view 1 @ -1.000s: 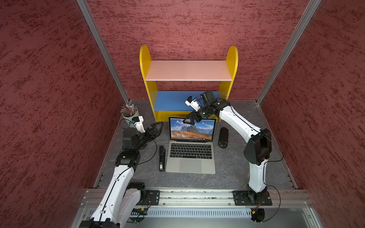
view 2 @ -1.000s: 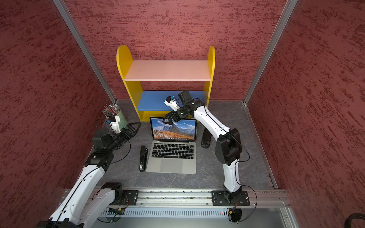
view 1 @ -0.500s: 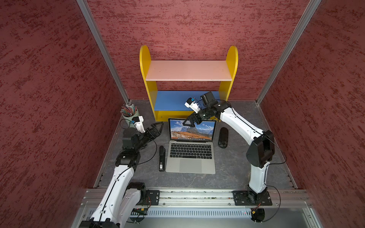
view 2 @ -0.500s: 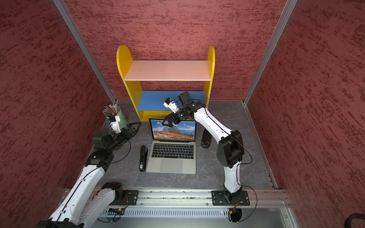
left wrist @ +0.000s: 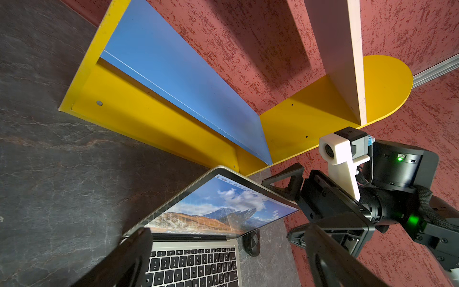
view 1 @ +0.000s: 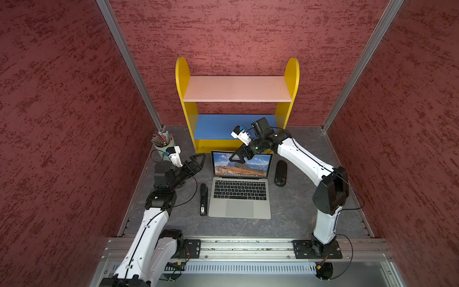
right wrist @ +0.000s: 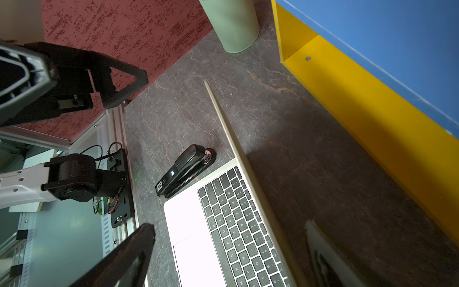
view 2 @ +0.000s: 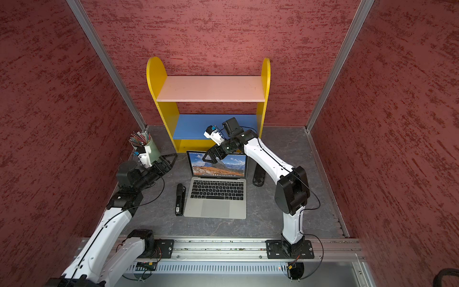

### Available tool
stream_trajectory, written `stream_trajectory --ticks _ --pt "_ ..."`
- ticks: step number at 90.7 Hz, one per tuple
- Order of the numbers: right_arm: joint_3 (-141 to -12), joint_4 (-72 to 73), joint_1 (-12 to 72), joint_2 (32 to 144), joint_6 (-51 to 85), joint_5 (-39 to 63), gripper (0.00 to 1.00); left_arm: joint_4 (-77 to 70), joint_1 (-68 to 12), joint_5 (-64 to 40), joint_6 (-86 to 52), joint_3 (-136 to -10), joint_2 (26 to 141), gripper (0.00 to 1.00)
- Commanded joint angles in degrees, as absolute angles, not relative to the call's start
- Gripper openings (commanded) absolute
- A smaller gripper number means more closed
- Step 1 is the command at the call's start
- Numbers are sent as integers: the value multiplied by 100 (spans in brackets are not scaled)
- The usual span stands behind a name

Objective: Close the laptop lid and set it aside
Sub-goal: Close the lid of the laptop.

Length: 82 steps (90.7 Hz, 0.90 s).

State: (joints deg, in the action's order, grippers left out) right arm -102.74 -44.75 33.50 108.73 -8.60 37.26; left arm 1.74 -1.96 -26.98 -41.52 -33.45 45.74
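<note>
I am looking down at the laptop, which is sitting in the middle of the grey worktop with its keyboard facing up and its trackpad end toward the arm bases. The laptop lid is standing open, leaning slightly back toward the yellow shelf unit behind it, and its screen is showing a mountain wallpaper. My right tool is hanging at the lid's top edge, on the half of that edge nearer the left arm. It is released, with its jaws spread wide. In the right wrist view one finger is sitting behind the edge and the other is hanging in front of the screen, so the edge is lying between them. I cannot tell whether either one is touching the lid. My left tool is hovering off the lid's side on the left arm's side, apart from it, also released and grasping nothing. A green cup of pencils is standing near it by the wall. A black stapler is lying just beside the laptop, parallel to its edge. A black oval object is resting on the opposite side, near the hinge.
</note>
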Motion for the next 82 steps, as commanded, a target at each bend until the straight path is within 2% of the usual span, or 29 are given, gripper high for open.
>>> stream_trajectory --ticks 1,82 --pt "-10098 -4728 3574 10694 -813 3958 98 146 -229 -2694 -4026 -3421 4526 100" --pt "-9074 -4360 3864 10052 -659 3631 98 95 -258 -2662 -4062 -3382 4519 100"
